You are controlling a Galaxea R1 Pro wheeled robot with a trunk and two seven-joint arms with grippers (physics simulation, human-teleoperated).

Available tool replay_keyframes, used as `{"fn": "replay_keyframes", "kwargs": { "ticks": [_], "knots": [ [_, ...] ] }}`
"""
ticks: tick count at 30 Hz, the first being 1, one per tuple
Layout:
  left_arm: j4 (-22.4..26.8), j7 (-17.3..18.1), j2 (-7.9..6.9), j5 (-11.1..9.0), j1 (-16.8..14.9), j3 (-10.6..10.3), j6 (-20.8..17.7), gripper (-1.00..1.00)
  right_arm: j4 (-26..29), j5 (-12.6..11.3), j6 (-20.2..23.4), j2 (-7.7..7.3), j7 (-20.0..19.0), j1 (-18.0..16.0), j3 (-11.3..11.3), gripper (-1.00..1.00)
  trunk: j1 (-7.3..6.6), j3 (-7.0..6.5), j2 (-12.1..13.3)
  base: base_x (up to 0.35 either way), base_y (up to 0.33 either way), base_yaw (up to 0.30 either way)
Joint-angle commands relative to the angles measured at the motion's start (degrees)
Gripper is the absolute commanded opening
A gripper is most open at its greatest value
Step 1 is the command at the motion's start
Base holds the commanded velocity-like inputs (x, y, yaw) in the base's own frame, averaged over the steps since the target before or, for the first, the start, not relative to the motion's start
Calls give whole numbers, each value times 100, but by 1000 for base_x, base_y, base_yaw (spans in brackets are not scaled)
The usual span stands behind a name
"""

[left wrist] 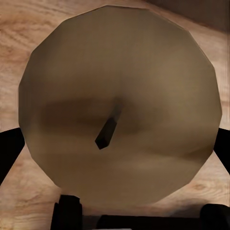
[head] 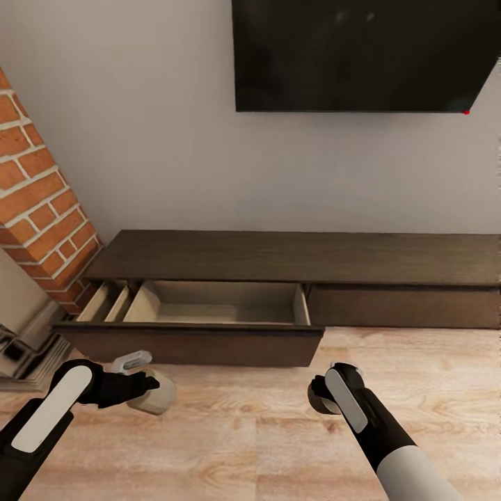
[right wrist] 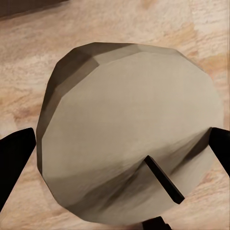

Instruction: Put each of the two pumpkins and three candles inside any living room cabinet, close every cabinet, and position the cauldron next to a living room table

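Dark-brown wood ahead of me: the cabinet [head: 292,256] stands against the wall under the black screen [head: 362,52], and its left drawer [head: 209,306] is pulled right out over the plank floor [head: 264,431]. The inside I can see is bare, no pumpkin, no candle in it yet. So by my reckoning nothing has been stowed; the drawer is open and waiting, and that is as far as the job shows.

Now my hands. My left gripper [head: 142,390] hangs low in front of the drawer's face, and it has a tan candle [head: 158,394] pinched between its fingers; in the left wrist view that candle [left wrist: 120,108] sits end-on with its dark wick pointing at me and a black finger [left wrist: 9,153] pressed to either side. My right gripper [head: 321,396] is off to the right, just past the drawer's corner, and it too is clamped on a second candle [right wrist: 129,134], pale, wick end up, floorboards beneath it.

Both candles sit below the drawer's rim and on my side of it, so each needs lifting up and forward over the front panel.

Left to do, as I judge it: drop these two in, fetch the third candle and both pumpkins, shut everything, then set the cauldron beside the table.
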State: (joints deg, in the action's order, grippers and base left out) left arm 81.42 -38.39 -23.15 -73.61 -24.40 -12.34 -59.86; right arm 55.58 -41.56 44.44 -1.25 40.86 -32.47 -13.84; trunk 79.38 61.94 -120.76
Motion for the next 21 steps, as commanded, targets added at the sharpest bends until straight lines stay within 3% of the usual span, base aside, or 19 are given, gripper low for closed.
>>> {"fn": "replay_keyframes", "kwargs": {
  "ticks": [1, 12, 21],
  "knots": [
    [6, -63, -5, -57, -4, -2, 0, -100, 6, -62, 4, -5, 54, -5, -23, -100, -23, -13, 38, 11, 33, -99],
    [-44, -126, 3, -47, -4, -16, 2, -100, 6, -61, -5, 63, 18, -5, -37, -100, -264, -211, 479, 1, 4, -12],
    [-714, -149, 12, -34, -12, -36, 9, -100, 6, -59, 10, 76, 38, -5, -18, -100, -462, -372, 840, 0, 0, 0]
  ]
}}
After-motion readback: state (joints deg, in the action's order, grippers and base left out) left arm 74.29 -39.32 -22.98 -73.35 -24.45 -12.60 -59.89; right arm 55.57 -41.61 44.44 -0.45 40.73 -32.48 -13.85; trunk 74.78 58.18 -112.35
